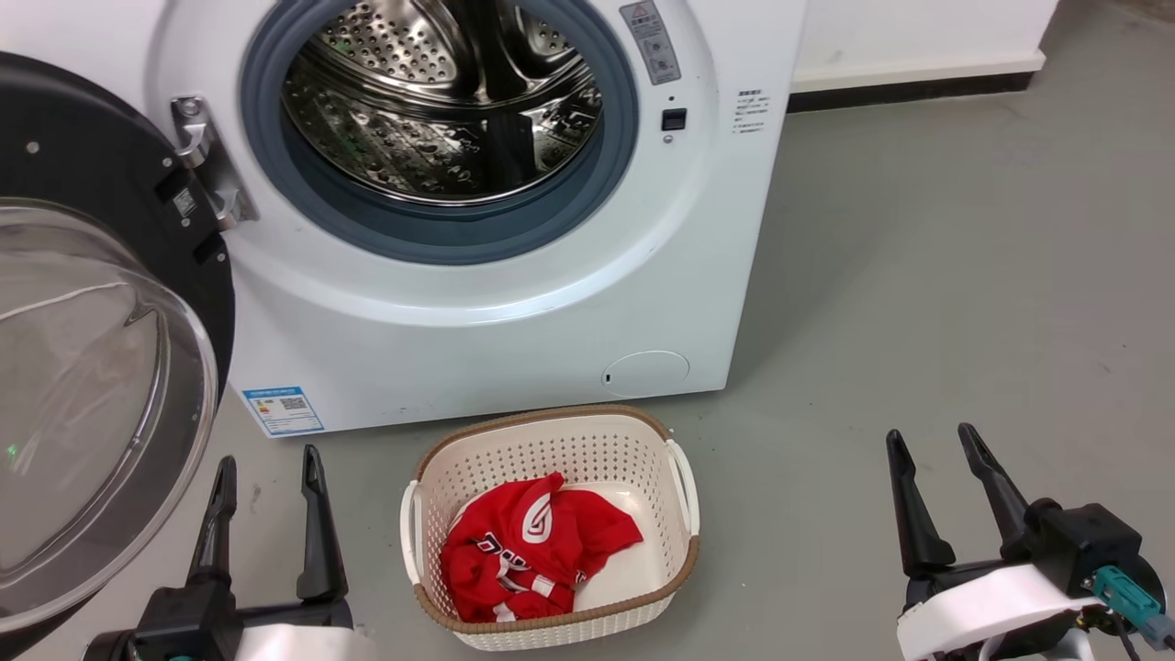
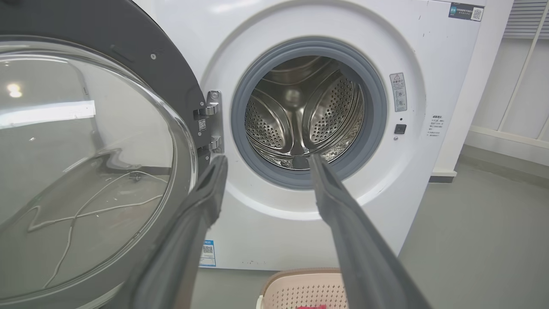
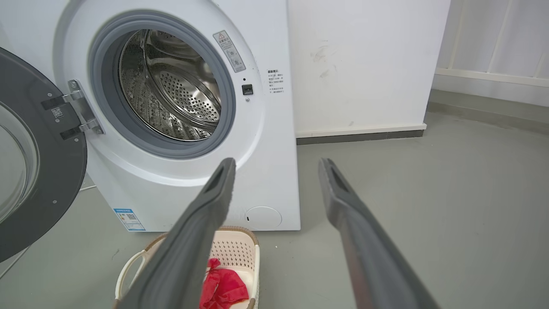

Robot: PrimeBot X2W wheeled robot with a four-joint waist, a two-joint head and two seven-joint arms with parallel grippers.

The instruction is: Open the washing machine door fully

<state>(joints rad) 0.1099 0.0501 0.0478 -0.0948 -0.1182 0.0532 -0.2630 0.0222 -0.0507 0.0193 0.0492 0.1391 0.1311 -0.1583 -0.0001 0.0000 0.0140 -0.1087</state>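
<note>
Left of the washing machine (image 1: 514, 312), the washing machine door (image 1: 55, 156) stands swung out; your left hand (image 1: 268, 459), spread and empty, sits just beside it, the right hand (image 1: 932, 433), also spread, well apart.

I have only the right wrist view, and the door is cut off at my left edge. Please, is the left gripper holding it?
Observer: No. In the head view the left gripper is open and holds nothing, beside the glass of the door.
Operator: The right gripper covers part of the basket. What is inside?
Observer: One red garment with white print.
</note>
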